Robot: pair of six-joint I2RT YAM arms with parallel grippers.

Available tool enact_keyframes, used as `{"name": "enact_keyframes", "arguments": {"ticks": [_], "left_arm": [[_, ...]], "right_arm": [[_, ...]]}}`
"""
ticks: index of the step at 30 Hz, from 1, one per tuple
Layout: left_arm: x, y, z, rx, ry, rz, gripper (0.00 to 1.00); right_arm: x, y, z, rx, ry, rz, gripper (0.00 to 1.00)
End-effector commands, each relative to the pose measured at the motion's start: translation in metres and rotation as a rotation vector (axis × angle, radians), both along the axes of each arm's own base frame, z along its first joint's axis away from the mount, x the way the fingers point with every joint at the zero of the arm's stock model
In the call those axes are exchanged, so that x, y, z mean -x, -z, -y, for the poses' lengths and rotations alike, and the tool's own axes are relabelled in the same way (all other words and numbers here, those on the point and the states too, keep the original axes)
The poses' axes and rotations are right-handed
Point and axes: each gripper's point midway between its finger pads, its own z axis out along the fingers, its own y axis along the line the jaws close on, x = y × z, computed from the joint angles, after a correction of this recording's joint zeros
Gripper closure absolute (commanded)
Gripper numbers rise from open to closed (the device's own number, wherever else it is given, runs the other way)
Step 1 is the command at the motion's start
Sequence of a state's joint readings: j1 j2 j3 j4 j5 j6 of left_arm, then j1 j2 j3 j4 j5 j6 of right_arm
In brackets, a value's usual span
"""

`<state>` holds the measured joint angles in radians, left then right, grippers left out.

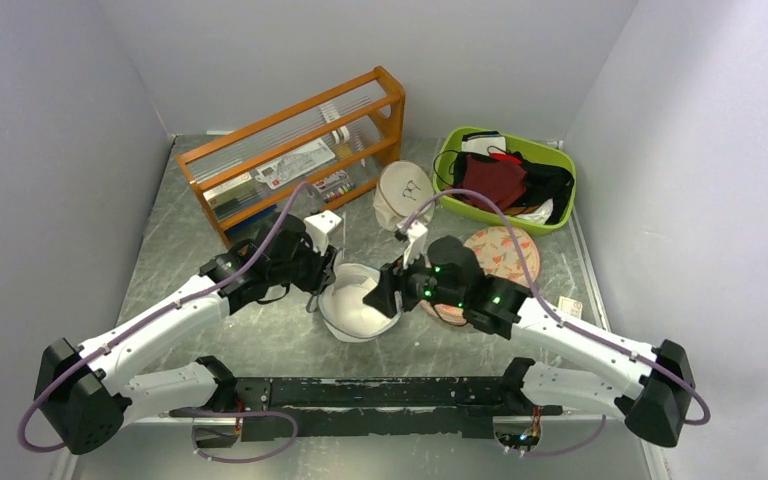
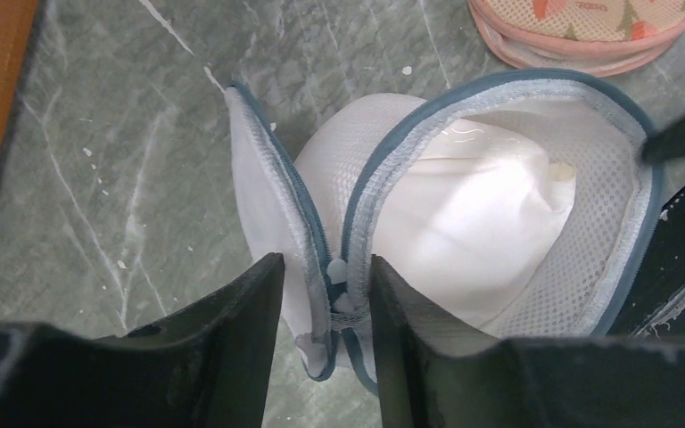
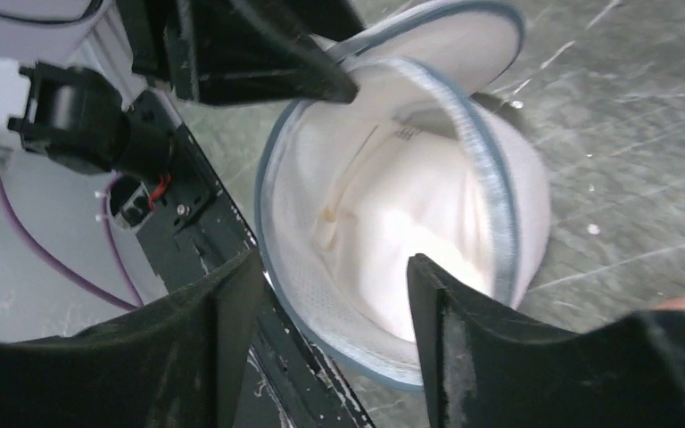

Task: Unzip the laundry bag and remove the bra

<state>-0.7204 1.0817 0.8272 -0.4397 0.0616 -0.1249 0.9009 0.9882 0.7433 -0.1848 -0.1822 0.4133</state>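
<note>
The laundry bag point(image 1: 355, 305) is a round white mesh drum with a blue-grey zip rim, lying unzipped mid-table with its lid flap standing up. My left gripper point(image 1: 322, 277) is closing on the rim at the zip end point(image 2: 325, 263), where lid and body meet. My right gripper point(image 1: 378, 295) is open and straddles the bag's near rim point(image 3: 334, 259), one finger inside and one outside. Inside the bag point(image 3: 392, 205) only white fabric shows point(image 2: 473, 214). The only dark red fabric, the bra point(image 1: 493, 180), lies in the green basket.
The green basket point(image 1: 552, 153) at back right also holds black clothing. A peach round pad with orange prints point(image 1: 505, 250) lies beside the right arm and shows in the left wrist view point(image 2: 589, 27). A cream pouch point(image 1: 403, 190) and a wooden rack point(image 1: 290, 150) stand behind.
</note>
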Motion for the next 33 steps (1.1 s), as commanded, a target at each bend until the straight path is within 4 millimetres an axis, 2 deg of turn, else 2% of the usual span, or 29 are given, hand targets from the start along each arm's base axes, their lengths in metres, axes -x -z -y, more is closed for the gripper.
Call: {"name": "enact_keyframes", "arguments": {"ticks": [1, 5, 7, 12, 15, 18, 19, 25, 33], "left_arm": [[0.0, -0.008, 0.008, 0.034, 0.034, -0.004, 0.54], [0.003, -0.008, 0.014, 0.051, 0.073, -0.015, 0.67], [0.006, -0.009, 0.017, 0.065, 0.095, -0.019, 0.72], [0.011, -0.013, 0.022, 0.093, 0.13, -0.02, 0.86], [0.013, -0.016, 0.025, 0.108, 0.149, -0.017, 0.93], [0.016, -0.017, 0.027, 0.119, 0.166, -0.019, 0.93], [0.016, -0.017, 0.027, 0.12, 0.167, -0.019, 0.93], [0.016, -0.018, 0.028, 0.123, 0.174, -0.019, 0.93], [0.017, -0.017, 0.029, 0.127, 0.18, -0.025, 0.93]], "right_arm": [[0.006, 0.008, -0.022, 0.043, 0.021, 0.023, 0.44], [0.0, 0.032, -0.029, 0.197, 0.095, 0.063, 0.58], [-0.006, 0.045, -0.032, 0.275, 0.126, 0.074, 0.61], [-0.025, 0.075, -0.028, 0.422, 0.277, 0.091, 0.62], [-0.029, 0.089, -0.026, 0.462, 0.319, 0.107, 0.6], [-0.033, 0.098, -0.025, 0.492, 0.353, 0.118, 0.5], [-0.035, 0.1, -0.023, 0.505, 0.366, 0.122, 0.44], [-0.036, 0.1, -0.022, 0.563, 0.395, 0.167, 0.21], [-0.036, 0.128, -0.013, 0.602, 0.444, 0.146, 0.06]]}}
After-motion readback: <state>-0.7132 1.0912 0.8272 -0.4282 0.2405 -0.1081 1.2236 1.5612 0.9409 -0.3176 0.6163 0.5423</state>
